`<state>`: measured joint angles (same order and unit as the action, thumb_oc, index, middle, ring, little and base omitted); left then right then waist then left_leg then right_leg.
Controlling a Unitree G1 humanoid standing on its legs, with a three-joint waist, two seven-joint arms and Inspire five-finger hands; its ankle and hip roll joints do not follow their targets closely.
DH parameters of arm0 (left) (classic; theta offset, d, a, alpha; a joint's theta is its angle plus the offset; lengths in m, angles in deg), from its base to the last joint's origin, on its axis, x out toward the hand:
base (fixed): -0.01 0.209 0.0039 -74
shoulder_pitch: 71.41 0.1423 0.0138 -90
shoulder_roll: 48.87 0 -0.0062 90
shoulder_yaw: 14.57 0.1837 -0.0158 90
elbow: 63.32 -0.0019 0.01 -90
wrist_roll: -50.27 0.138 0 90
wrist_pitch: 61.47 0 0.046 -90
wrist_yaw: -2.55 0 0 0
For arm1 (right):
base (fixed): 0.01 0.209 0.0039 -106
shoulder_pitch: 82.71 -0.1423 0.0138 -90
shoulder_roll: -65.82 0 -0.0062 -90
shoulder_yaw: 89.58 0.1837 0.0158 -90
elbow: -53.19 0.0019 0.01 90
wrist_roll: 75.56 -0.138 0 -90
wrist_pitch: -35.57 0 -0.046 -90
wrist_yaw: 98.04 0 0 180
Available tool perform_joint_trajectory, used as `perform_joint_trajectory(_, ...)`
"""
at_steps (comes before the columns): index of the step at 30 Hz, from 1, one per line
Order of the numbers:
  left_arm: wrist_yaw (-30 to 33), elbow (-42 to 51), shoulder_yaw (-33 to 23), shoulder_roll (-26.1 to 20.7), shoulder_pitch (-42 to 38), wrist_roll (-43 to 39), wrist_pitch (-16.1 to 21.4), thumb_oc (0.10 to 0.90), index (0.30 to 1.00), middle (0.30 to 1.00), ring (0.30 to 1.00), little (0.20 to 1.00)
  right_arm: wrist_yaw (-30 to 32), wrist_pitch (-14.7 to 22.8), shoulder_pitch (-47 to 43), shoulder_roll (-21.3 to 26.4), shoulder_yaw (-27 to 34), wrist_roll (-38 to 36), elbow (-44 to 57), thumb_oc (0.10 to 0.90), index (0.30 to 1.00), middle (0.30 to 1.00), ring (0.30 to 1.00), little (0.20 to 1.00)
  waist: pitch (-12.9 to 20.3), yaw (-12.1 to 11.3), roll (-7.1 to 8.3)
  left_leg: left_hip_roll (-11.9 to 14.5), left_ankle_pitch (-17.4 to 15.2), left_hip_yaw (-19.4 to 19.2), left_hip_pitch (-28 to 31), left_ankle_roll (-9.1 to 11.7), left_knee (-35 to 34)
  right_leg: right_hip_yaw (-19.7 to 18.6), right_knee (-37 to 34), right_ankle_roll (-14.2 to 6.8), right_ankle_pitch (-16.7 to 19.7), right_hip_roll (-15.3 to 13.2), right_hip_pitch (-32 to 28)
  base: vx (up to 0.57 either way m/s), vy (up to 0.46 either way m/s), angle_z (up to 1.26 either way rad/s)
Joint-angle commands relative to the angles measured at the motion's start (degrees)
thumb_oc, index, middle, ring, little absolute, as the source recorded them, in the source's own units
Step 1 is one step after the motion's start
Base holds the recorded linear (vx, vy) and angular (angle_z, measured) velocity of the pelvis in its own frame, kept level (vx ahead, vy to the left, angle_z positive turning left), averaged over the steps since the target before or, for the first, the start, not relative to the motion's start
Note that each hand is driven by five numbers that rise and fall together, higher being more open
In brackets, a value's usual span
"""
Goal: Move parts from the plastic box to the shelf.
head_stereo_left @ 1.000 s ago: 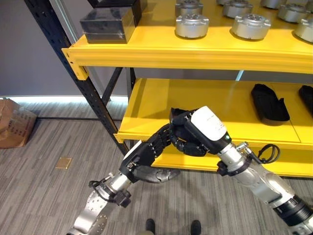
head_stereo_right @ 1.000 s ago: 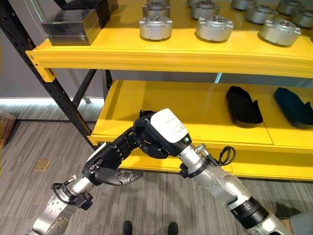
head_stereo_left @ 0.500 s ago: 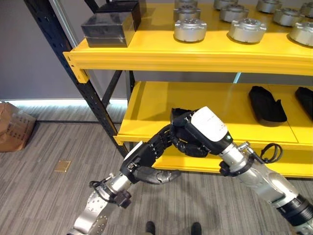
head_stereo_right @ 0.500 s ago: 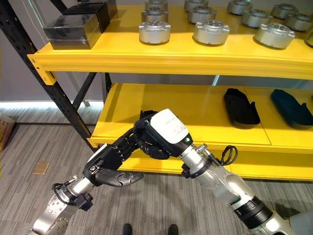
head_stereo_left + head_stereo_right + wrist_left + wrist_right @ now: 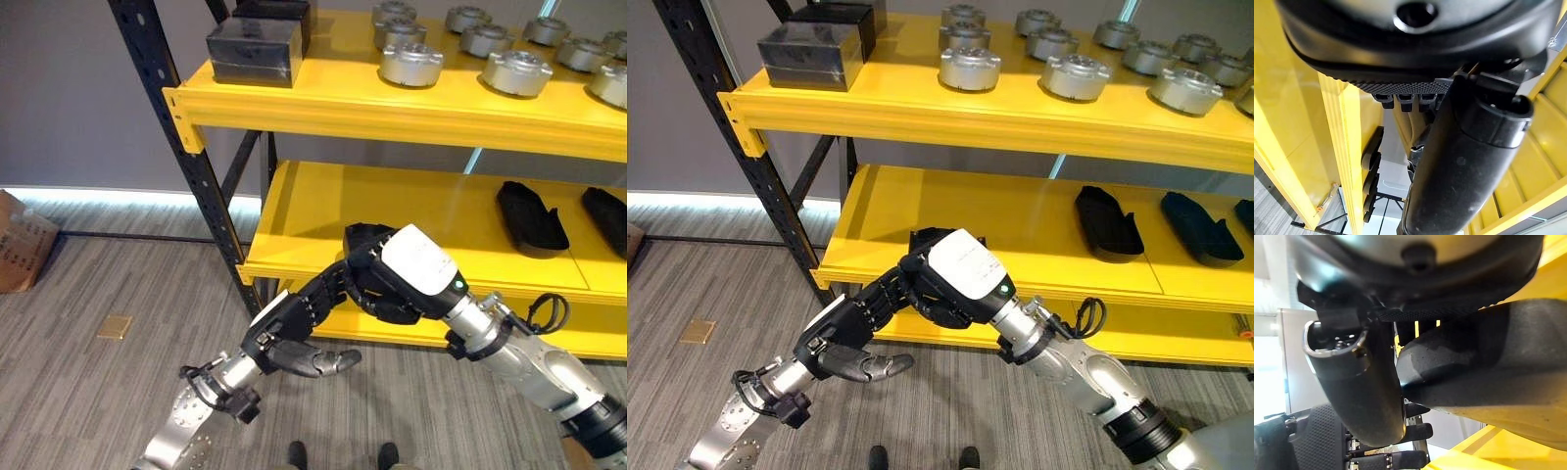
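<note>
At the front edge of the lower board, dead centre of the head views, a black part (image 5: 364,235) sits in the right hand (image 5: 407,279). Its end pokes out at 11 o'clock from the hand's white-backed bulk. In the right wrist view the part (image 5: 1484,362) lies against the palm, with the thumb (image 5: 1359,382) curled beside it, so the hand is closed round it. The part is over the shelf lip, and I cannot tell whether it touches the board.

The left hand (image 5: 289,328) comes up from 7 o'clock. Its fingers (image 5: 318,292) run nearly straight towards the right hand and meet its underside, the thumb jutting out towards 4 o'clock. They seem relaxed rather than gripping, though their tips are hidden where the two hands meet.

The shelf (image 5: 323,211) is yellow, with a black post (image 5: 186,157) at 10 o'clock. On the lower board, at 3 o'clock from the hands and well apart from them, lie at least three more dark parts (image 5: 530,215). On the upper board (image 5: 323,98) stand metal discs (image 5: 411,64) at 1 o'clock and dark blocks (image 5: 253,49) at 11 o'clock.

On the floor, a carton (image 5: 24,250) sits at 9 o'clock and a small tan plate (image 5: 115,326) at 8 o'clock.
</note>
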<state>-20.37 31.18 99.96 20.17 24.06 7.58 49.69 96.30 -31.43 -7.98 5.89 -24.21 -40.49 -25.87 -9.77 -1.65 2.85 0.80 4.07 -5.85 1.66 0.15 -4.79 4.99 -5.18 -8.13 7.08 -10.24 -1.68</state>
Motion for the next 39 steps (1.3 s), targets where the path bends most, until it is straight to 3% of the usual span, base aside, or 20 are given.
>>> perform_joint_trajectory(1, -1.2, 5.5, -1.0, 2.6, -5.9, -2.2, 7.7, 0.9, 1.0, 1.0, 1.0, 1.0, 5.5, 0.7, -9.1, -1.1, 1.2, -0.4, 2.3, 0.4, 0.3, 0.3, 0.3, 0.3, 1.6, 0.7, -0.91, 2.2, -4.9, 1.4, 3.0, -0.3, 0.8, -3.3, 0.2, -3.7, 4.3, -1.7, 4.6, 0.14, -0.186, 0.0)
perform_joint_trajectory(7, 0.3, 6.0, -0.2, 3.2, -6.4, -1.6, 6.9, 0.9, 1.0, 1.0, 1.0, 1.0, 4.2, -0.2, -11.0, -0.1, 0.4, -1.1, 3.6, 0.4, 0.3, 0.3, 0.3, 0.3, 1.9, 0.9, -0.96, 3.8, -5.3, 3.3, 2.9, 0.7, 1.6, -5.0, 0.2, -2.2, 2.1, -0.5, 3.5, 0.19, -0.236, 0.04)
perform_joint_trajectory(9, 1.3, 6.4, -0.7, 3.0, -5.8, -2.0, 6.9, 0.9, 1.0, 1.0, 1.0, 1.0, 3.8, -0.3, -12.8, 0.7, -1.1, -2.1, 3.6, 0.4, 0.3, 0.3, 0.3, 0.3, 2.2, 0.6, -0.96, 5.6, -5.3, 4.0, 3.2, 1.7, 3.0, -3.0, 1.1, -0.5, -0.3, 0.8, 1.5, 0.4, -0.428, 0.21)
perform_joint_trajectory(16, 2.1, 5.6, -0.8, 3.4, -5.7, -2.8, 7.7, 0.9, 1.0, 1.0, 1.0, 1.0, 4.2, 0.6, -16.6, 2.2, -3.9, -2.1, 1.6, 0.4, 0.3, 0.3, 0.3, 0.3, 1.7, 0.8, -0.9, 9.9, -4.4, 6.3, -0.4, 3.5, 11.5, -3.1, 7.4, 3.7, -4.7, 4.5, 2.6, 0.26, -0.339, 0.13)
perform_joint_trajectory(18, 2.1, 5.2, -1.0, 3.5, -5.6, -3.4, 7.8, 0.9, 1.0, 1.0, 1.0, 1.0, 4.3, 0.9, -16.6, 2.4, -3.9, -2.4, 1.6, 0.4, 0.3, 0.3, 0.3, 0.3, 1.5, 0.8, -0.67, 10.0, -3.1, 6.3, -1.7, 3.7, 16.1, -2.8, 7.4, 4.5, -5.0, 5.2, 2.2, 0.18, -0.286, 0.14)
perform_joint_trajectory(19, 2.3, 4.9, -1.2, 3.8, -5.3, -2.8, 7.6, 0.9, 1.0, 1.0, 1.0, 1.0, 4.4, 1.4, -16.3, 2.3, -3.6, -2.3, 1.5, 0.4, 0.3, 0.3, 0.3, 0.3, 1.3, 0.8, -0.27, 9.8, -1.8, 5.5, -4.0, 3.6, 23.7, -2.1, 7.2, 5.5, -5.1, 5.6, 1.8, 0.17, -0.289, 0.19)
perform_joint_trajectory(21, 2.2, 4.7, -1.2, 4.2, -5.0, -2.6, 7.5, 0.9, 1.0, 1.0, 1.0, 1.0, 4.7, 2.0, -15.4, 2.0, -3.1, -1.7, 1.4, 0.4, 0.3, 0.3, 0.3, 0.3, 1.0, 0.7, -0.05, 9.3, -1.0, 5.1, -6.9, 3.5, 30.2, -1.4, 6.9, 6.3, -4.9, 6.0, 1.4, 0.15, -0.242, 0.23)
perform_joint_trajectory(22, 1.9, 4.4, -1.2, 4.3, -4.8, -2.7, 7.4, 0.9, 1.0, 1.0, 1.0, 1.0, 5.2, 2.2, -14.7, 2.0, -2.9, -1.3, 1.4, 0.4, 0.3, 0.3, 0.3, 0.3, 0.8, 0.7, -0.07, 7.6, -2.5, 4.4, -8.4, 2.8, 33.3, -1.2, 7.1, 6.6, -5.0, 6.2, 1.2, 0.11, -0.136, 0.18)
perform_joint_trajectory(24, 1.9, 4.1, -1.2, 4.6, -4.9, -2.2, 7.0, 0.9, 1.0, 1.0, 1.0, 1.0, 5.5, 2.5, -13.7, 1.4, -2.8, -0.6, 1.5, 0.4, 0.3, 0.3, 0.3, 0.3, 0.6, 0.4, -0.32, 5.4, -1.9, 5.6, -10.4, 2.3, 34.4, -1.9, 7.0, 7.0, -4.9, 7.0, 0.6, 0.11, -0.074, 0.08)
perform_joint_trajectory(26, 1.9, 3.9, -1.2, 4.8, -4.9, -1.6, 6.5, 0.9, 1.0, 1.0, 1.0, 1.0, 5.9, 2.6, -13.3, 0.5, -3.1, 0.2, 1.2, 0.4, 0.3, 0.3, 0.3, 0.3, 0.2, -0.1, -0.64, 3.0, -1.1, 7.0, -11.3, 1.9, 31.4, -3.3, 6.9, 6.9, -4.9, 7.9, -0.1, 0.18, -0.012, -0.04)
perform_joint_trajectory(27, 2.6, 4.4, -1.4, 4.5, -4.9, -0.9, 6.0, 0.9, 1.0, 1.0, 1.0, 1.0, 6.2, 2.8, -14.0, -0.3, -3.8, 0.3, 0.3, 0.4, 0.3, 0.3, 0.3, 0.3, -0.1, -0.8, -0.96, 1.6, 0.6, 7.9, -10.8, 2.1, 23.6, -4.5, 6.4, 6.4, -5.4, 8.6, -1.2, 0.26, 0.084, -0.15)
perform_joint_trajectory(29, 2.7, 5.0, -1.4, 4.2, -4.3, -1.0, 5.9, 0.9, 1.0, 1.0, 1.0, 1.0, 6.2, 2.6, -13.1, 0.4, -3.7, -0.1, 1.2, 0.4, 0.3, 0.3, 0.3, 0.3, 0.0, -1.4, -1.59, 2.9, 5.9, 9.4, -12.0, 3.5, 12.1, -4.7, 5.1, 6.1, -5.4, 9.2, -2.5, 0.25, 0.146, -0.27)
perform_joint_trajectory(31, 1.1, 5.0, -1.9, 3.9, -3.7, -1.9, 6.3, 0.9, 1.0, 1.0, 1.0, 1.0, 6.5, 2.4, -12.2, 1.4, -3.4, -0.4, 1.7, 0.4, 0.3, 0.3, 0.3, 0.3, -0.4, -1.9, -1.83, 4.0, 10.7, 10.8, -14.6, 4.6, 7.1, -5.0, 4.8, 6.3, -5.4, 9.3, -3.6, 0.18, 0.15, -0.22)
perform_joint_trajectory(32, -0.2, 4.8, -2.3, 3.8, -3.3, -2.2, 6.7, 0.9, 1.0, 1.0, 1.0, 1.0, 6.8, 2.8, -11.7, 1.9, -3.0, -0.4, 1.7, 0.4, 0.3, 0.3, 0.3, 0.3, -0.8, -2.1, -1.67, 4.3, 11.3, 11.3, -16.1, 4.9, 6.3, -4.9, 5.0, 6.3, -5.4, 8.9, -3.9, 0.14, 0.151, -0.17)
perform_joint_trajectory(34, -1.6, 4.2, -2.4, 3.2, -2.9, -3.2, 8.2, 0.9, 1.0, 1.0, 1.0, 1.0, 6.3, 2.9, -12.5, 2.3, -3.2, -1.5, 1.3, 0.4, 0.3, 0.3, 0.3, 0.3, -1.0, -2.6, -1.83, 3.6, 9.3, 12.1, -15.5, 4.7, 5.6, -4.9, 5.5, 5.9, -5.8, 7.6, -4.1, 0.22, 0.297, -0.51)
perform_joint_trajectory(39, -2.5, 3.0, -0.6, 3.2, -4.9, -3.5, 8.5, 0.9, 1.0, 1.0, 1.0, 1.0, 5.4, 1.2, -8.7, 3.1, -0.8, -2.2, 3.1, 0.4, 0.3, 0.3, 0.3, 0.3, 0.6, -0.9, -2.98, 2.8, 4.3, 10.4, -7.9, 3.1, 2.7, -3.4, 4.1, 4.7, -5.7, 6.0, -3.8, 0.2, 0.251, -0.49)
